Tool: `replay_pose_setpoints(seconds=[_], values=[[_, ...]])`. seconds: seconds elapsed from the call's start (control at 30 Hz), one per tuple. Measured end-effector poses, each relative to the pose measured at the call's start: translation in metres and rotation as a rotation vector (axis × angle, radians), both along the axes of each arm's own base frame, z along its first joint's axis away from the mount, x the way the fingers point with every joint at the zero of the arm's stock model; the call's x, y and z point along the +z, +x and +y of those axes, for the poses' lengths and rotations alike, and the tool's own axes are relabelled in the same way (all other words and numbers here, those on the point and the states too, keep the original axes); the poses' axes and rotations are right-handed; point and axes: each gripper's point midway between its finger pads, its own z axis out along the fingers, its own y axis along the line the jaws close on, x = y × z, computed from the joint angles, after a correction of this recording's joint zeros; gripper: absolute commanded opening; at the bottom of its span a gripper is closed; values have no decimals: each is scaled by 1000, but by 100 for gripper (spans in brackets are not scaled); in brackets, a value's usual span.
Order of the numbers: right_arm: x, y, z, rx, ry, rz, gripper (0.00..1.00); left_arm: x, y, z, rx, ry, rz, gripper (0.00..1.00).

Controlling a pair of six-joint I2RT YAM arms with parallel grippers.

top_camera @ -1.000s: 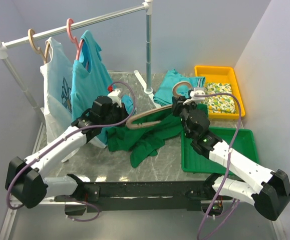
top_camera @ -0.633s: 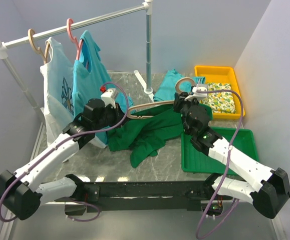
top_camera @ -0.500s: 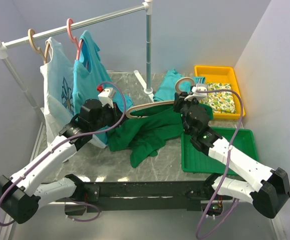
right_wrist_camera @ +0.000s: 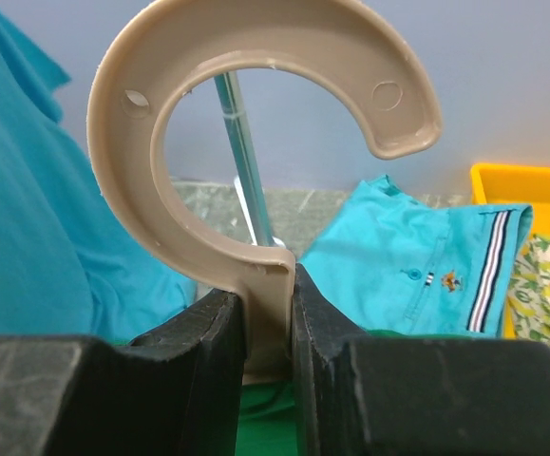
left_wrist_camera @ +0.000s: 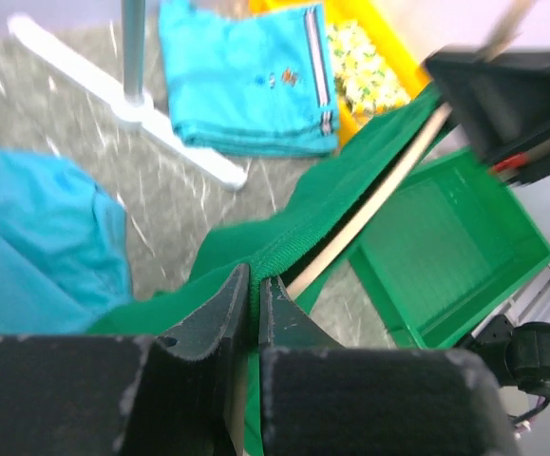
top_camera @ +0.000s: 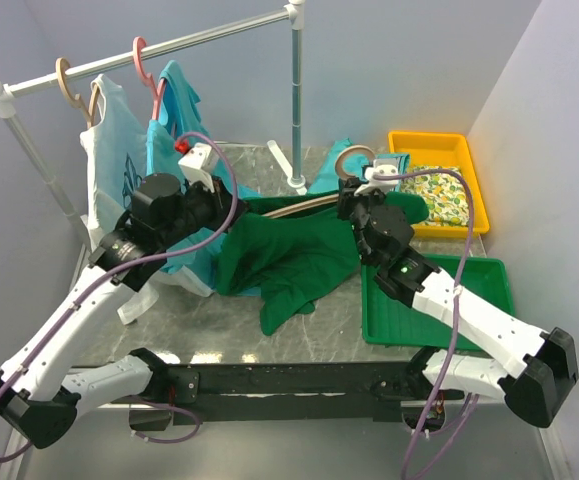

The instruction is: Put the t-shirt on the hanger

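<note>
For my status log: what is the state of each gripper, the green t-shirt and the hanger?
t-shirt: partly raised along the hanger, lower part on the table
hanger: held by its neck, hook up
left gripper: shut on the t-shirt's edge
right gripper: shut on the hanger's neck

Dark green t-shirt (top_camera: 294,255) is hanging lifted and spread, its lower part trailing on the table (top_camera: 199,330). Beige hanger (right_wrist_camera: 256,28) is standing hook-up, one curved shoulder running along the shirt's upper hem, partly covered.
</note>
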Motion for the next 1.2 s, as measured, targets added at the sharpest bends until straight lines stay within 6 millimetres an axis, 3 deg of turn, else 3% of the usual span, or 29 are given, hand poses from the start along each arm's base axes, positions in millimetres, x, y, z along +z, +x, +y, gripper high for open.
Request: replay_pose_setpoints(seconds=[0.2,0.33,0.47,0.57,0.7,0.8,0.93,1.2], values=[[10,9,8,-18,-50,8,0,34,-7,-3,-54,-7,-73,2],[24,6,17,-11,-62,-7,0,38,-11,-10,-110,3,-65,5],[41,-5,46,21,-100,-42,0,40,-10,-17,-142,2,-57,8],[39,-14,61,71,-141,-53,0,41,-13,-15,-142,20,-53,9],[37,-16,64,96,-162,-59,0,49,-15,-12,-147,35,-77,11],[38,-14,61,77,-168,-55,0,52,-18,-13,-167,44,-92,18],[39,-11,60,122,-163,-46,0,49,-22,-14,-196,63,-95,44],[29,-15,67,274,-190,-1,0,56,-31,-26,-299,57,-150,74]])
